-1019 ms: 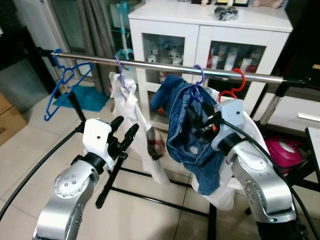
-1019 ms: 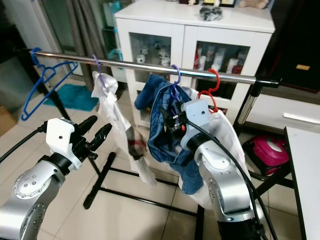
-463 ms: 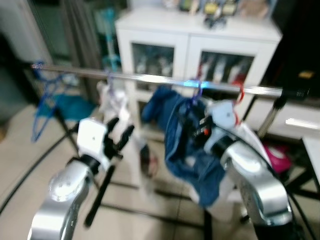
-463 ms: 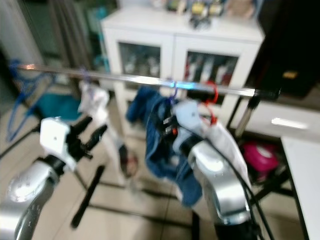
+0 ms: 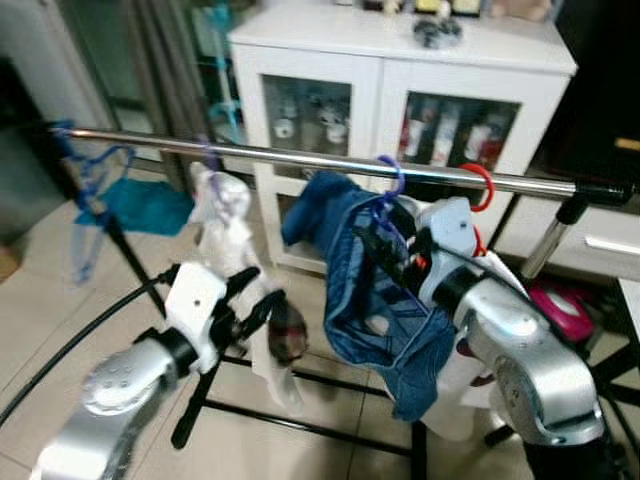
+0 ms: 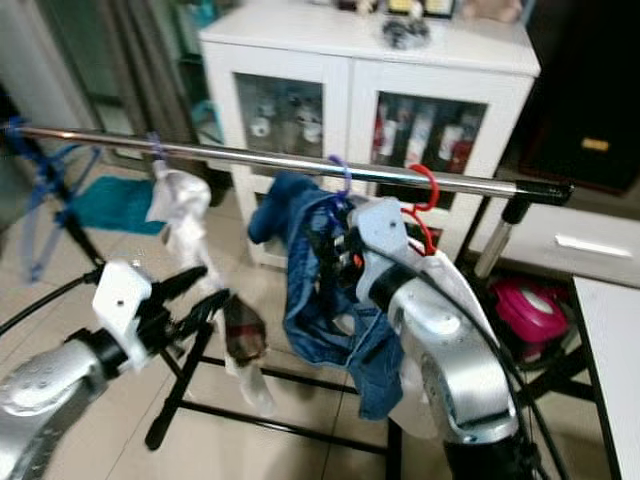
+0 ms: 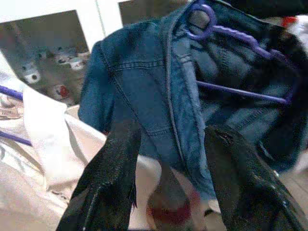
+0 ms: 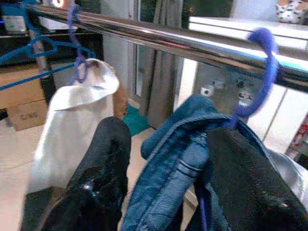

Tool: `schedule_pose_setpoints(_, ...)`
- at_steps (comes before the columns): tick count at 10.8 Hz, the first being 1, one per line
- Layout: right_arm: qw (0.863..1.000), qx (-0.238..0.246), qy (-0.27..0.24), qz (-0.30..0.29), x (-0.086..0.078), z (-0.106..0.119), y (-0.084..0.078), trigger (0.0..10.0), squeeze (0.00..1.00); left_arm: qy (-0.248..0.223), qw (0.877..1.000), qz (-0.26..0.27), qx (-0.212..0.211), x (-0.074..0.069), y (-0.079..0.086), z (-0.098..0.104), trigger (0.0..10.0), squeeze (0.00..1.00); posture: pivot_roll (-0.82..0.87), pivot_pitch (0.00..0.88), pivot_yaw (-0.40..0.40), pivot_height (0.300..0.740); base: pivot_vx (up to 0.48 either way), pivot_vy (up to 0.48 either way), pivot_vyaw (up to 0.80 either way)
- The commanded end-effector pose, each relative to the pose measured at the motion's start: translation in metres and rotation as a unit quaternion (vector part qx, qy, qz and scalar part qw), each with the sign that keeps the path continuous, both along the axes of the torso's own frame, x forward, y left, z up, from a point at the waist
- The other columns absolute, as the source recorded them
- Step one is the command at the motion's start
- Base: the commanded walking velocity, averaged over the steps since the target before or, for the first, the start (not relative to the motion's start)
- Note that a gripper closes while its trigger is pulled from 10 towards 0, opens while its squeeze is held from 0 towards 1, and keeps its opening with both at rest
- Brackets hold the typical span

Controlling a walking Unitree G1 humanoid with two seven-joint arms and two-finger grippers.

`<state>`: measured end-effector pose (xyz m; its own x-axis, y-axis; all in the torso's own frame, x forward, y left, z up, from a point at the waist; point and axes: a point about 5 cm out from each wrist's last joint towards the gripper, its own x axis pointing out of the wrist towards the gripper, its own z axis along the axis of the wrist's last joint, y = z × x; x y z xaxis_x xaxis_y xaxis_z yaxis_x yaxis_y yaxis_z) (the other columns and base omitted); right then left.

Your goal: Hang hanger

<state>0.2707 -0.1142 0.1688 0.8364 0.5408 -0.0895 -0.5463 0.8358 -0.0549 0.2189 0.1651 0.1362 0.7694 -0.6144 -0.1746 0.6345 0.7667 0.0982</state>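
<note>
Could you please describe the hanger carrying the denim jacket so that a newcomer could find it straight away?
Start at the long steel rail in front of the white cabinet. Four hangers hook over it; the purple hanger sits second from the robot's right, just beside the red hanger, with the right end effector close below. It alone holds a blue denim jacket; its neighbours carry white garments.

Bare silver clothes rail (image 5: pixel 290 158) between white shirt (image 5: pixel 225 215) and blue denim jacket (image 5: pixel 365 270); jacket crowds red hanger (image 5: pixel 478 190) rightward.
</note>
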Motion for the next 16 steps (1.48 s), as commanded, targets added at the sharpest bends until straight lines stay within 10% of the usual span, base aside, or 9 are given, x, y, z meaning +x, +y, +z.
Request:
schedule_pose_setpoints(1, 1.000, -0.010, 0.010, -0.005, 0.003, 0.001, -0.002, 10.0, 1.00, 0.007, 1.000, -0.023, 0.005, -0.004, 0.000, 0.003, 10.0, 0.00, -0.07, 0.000, 0.035, 0.740, 0.000, 0.000, 0.00)
schedule_pose_setpoints(5, 0.995, -0.030, 0.082, -0.056, 0.021, -0.011, -0.011, 10.0, 0.91, 0.019, 0.997, -0.073, -0.005, -0.012, -0.004, 0.004, 10.0, 0.00, -0.08, 0.000, 0.034, 0.740, 0.000, 0.000, 0.00)
schedule_pose_setpoints(6, 0.992, 0.000, 0.110, -0.065, 0.028, -0.010, -0.014, 10.0, 0.00, 0.012, 0.996, -0.091, -0.008, -0.013, -0.008, 0.006, 10.0, 0.00, -0.08, 0.000, 0.032, 0.740, 0.000, 0.000, 0.00)
schedule_pose_setpoints(14, 0.992, -0.019, 0.122, -0.033, 0.039, -0.014, -0.007, 10.0, 0.00, 0.019, 0.994, -0.107, 0.019, -0.015, -0.007, -0.002, 10.0, 0.00, -0.08, 0.000, 0.032, 0.740, 0.000, 0.000, 0.00)
schedule_pose_setpoints(16, 0.992, -0.022, 0.123, -0.019, 0.042, -0.015, -0.003, 5.5, 0.00, 0.016, 0.994, -0.106, 0.024, -0.014, -0.007, -0.003, 10.0, 0.00, -0.08, 0.000, 0.030, 0.740, 0.000, 0.000, 0.00)
